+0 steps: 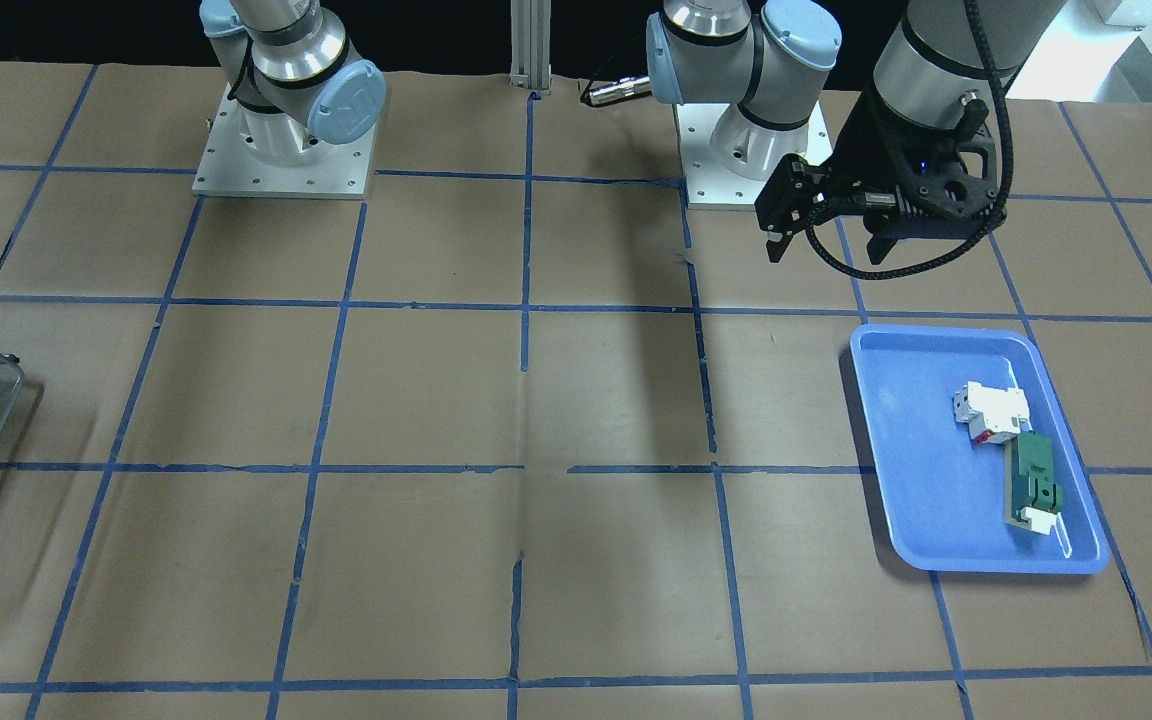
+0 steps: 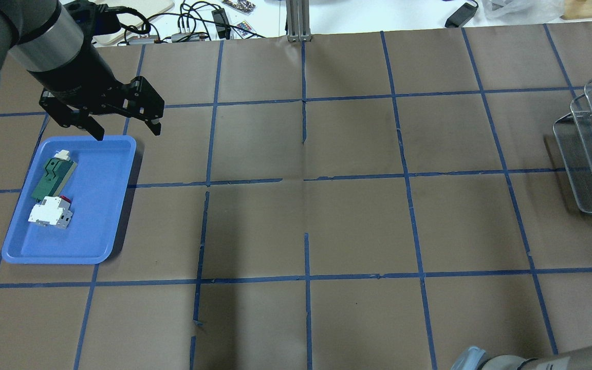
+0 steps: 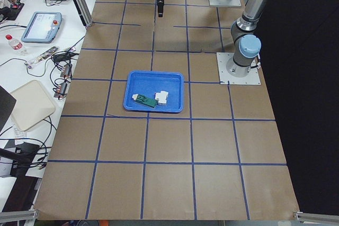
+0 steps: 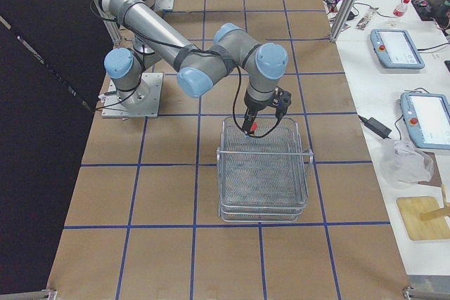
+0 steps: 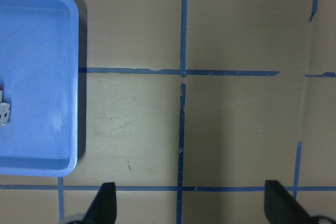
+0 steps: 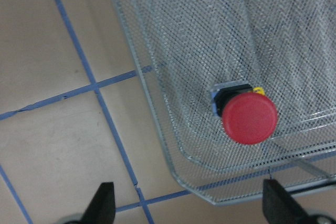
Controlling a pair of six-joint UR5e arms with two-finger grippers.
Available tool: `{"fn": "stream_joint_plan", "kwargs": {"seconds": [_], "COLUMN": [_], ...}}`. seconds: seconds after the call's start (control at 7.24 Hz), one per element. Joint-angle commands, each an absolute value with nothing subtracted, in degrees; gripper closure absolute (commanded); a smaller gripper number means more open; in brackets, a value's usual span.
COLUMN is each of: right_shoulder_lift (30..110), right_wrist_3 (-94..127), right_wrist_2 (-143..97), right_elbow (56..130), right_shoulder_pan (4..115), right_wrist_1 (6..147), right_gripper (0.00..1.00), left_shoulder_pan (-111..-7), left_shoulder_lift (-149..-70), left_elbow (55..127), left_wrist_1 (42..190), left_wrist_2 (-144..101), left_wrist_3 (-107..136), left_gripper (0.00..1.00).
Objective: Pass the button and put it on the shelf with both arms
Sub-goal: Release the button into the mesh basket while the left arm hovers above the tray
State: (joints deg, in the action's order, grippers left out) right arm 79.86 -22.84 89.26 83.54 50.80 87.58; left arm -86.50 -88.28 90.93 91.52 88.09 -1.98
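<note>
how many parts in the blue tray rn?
2: a white block toward the left side of the tray, and a green part right beside it, farther from the robot. Nothing looks hidden.

Even, fairly bright indoor light from above. Soft, wide shadows darken bands of the brown table (image 1: 436, 560) in the front-facing and overhead views. The blue tray (image 5: 52, 119) carries a faint whitish sheen. Close up, the red button (image 6: 250, 118) looks slightly soft.

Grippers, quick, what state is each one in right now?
Left gripper: open, holding nothing.
Right gripper: open, empty; the button lies on the shelf below it.
</note>
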Motion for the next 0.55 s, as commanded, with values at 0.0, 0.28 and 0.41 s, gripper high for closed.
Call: {"fn": "stream_joint_plan", "kwargs": {"seconds": [0.0, 0.28, 0.41], "right_shoulder_lift": [85.07, 86.83, 89.27], "right_wrist_3": [-21.11, -8.15, -6.17], "right_wrist_2": [89.2, 89.38, 89.47], "right_elbow": [84.9, 87.7, 89.8], "right_shoulder_pan": [61.11, 74.9, 81.58], "right_wrist_1": [85.87, 85.87, 85.96], "right_gripper": [0.0, 0.0, 0.0], "left_shoulder_pan": [-86.66, -86.75, -86.75], "left_shoulder_lift": [-87.98, -87.98, -87.98], "left_elbow": [90.97, 91.14, 91.23], "left_wrist_1": [91.67, 91.5, 91.49], "left_wrist_2": [88.33, 88.33, 88.42], "left_wrist_3": [-2.46, -2.03, -2.11], "left_gripper": [0.0, 0.0, 0.0]}}
